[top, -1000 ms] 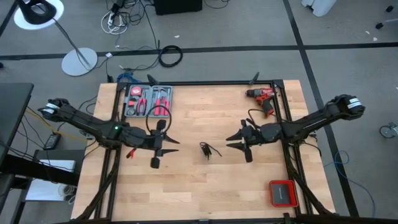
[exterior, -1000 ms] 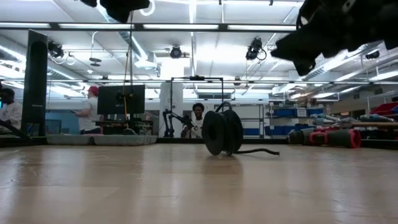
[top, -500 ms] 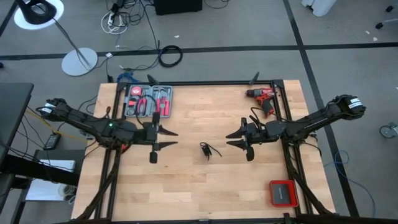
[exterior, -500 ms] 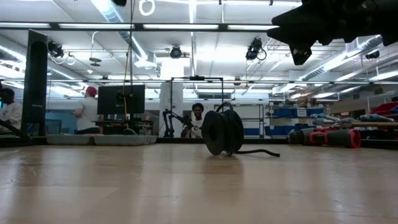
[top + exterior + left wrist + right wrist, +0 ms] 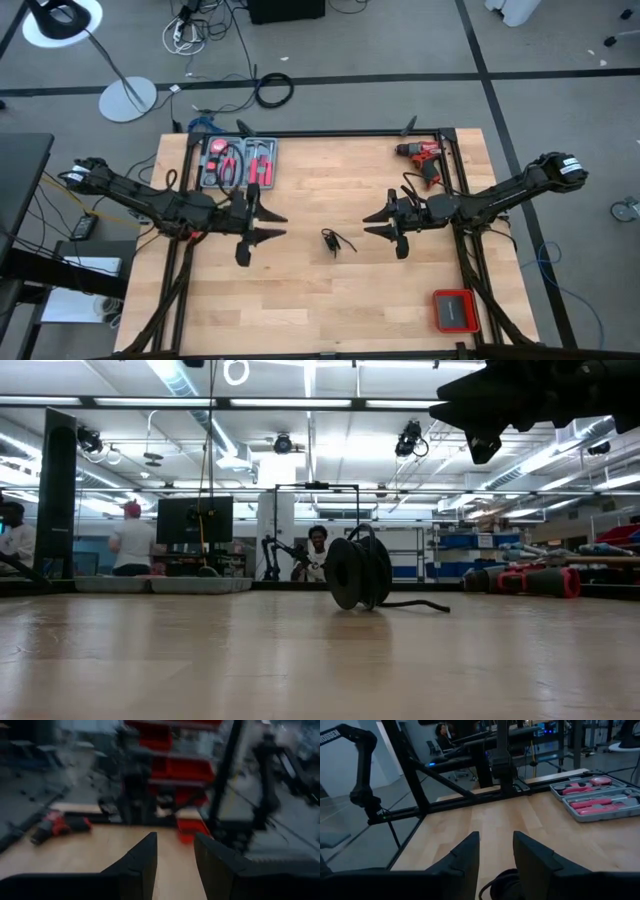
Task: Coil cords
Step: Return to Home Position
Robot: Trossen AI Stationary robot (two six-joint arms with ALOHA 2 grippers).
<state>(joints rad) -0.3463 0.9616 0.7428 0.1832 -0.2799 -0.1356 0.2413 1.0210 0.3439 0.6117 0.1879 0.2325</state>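
Seen from above, the cords [image 5: 334, 241] are a dark speck on the surface [image 5: 330, 300], too small to tell wire from spool. At surface height the black spool [image 5: 358, 573] is one dark mass with its turns indistinct. The right arm [image 5: 530, 395] is cut off by the top edge there. The left wrist view is blurred, and the red drill [image 5: 57, 826] is a smear. In the right wrist view an unidentifiable dark round shape [image 5: 502, 882] and the tool tray [image 5: 600, 800] run off the edges.

I am seeing a black cord [image 5: 333, 241] on the pale wood-grain table [image 5: 330, 295], a red drill [image 5: 420, 153], red-handled tools [image 5: 252, 168].
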